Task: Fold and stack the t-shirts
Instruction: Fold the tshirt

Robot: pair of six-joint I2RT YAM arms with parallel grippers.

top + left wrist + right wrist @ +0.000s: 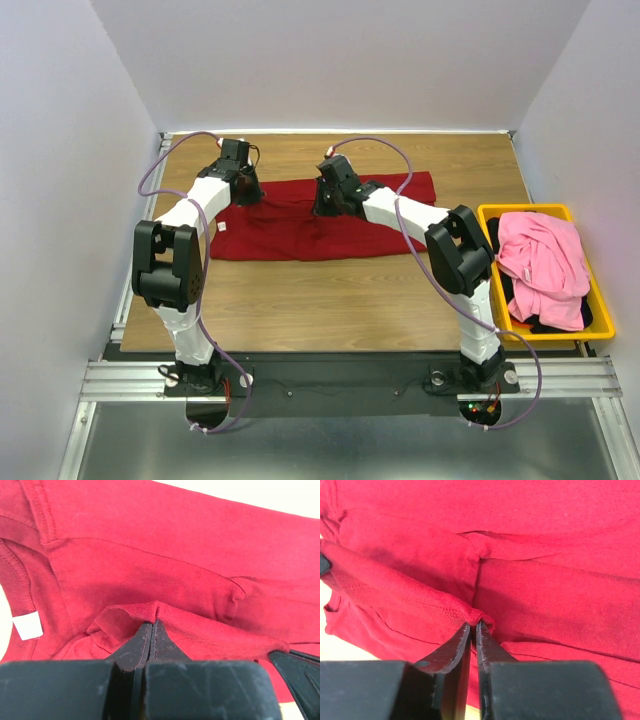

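Two clenched grips on one dark red t-shirt of soft knit cloth [320, 225], spread flat and wide on the brown wooden table [330, 300], toward 12 o'clock from the table's middle in the top view. Left gripper [244, 192] down at the shirt's 10 o'clock corner, right gripper [326, 203] near its upper middle. Fingertips of both hidden from above by the black wrist housings.

From the left wrist: left gripper [152, 626] with jaws pressed together, pinching a raised ridge of the red cloth. Lower fingers lost behind blurred black housing along 6 o'clock. Fine knit surface, double-stitched collar band at 9 o'clock, soft creases toward 3 o'clock. Small white rectangular neck label [27, 626] at 8 o'clock, too washed out for any writing to be read. Black wedge [297, 675] at 4 o'clock, cut off by the frame edge, hard to identify.

From the right wrist: right gripper [473, 626] likewise closed tight, on a stitched hem fold standing up from the layer beneath. Red cloth across almost the whole view, pale table only at 7 o'clock.

At 3 o'clock on the table, a yellow rectangular plastic bin [597, 285]. Inside, a crumpled pink t-shirt [545, 258] heaped over a black t-shirt [548, 326], the latter mostly buried, only dark edges visible.
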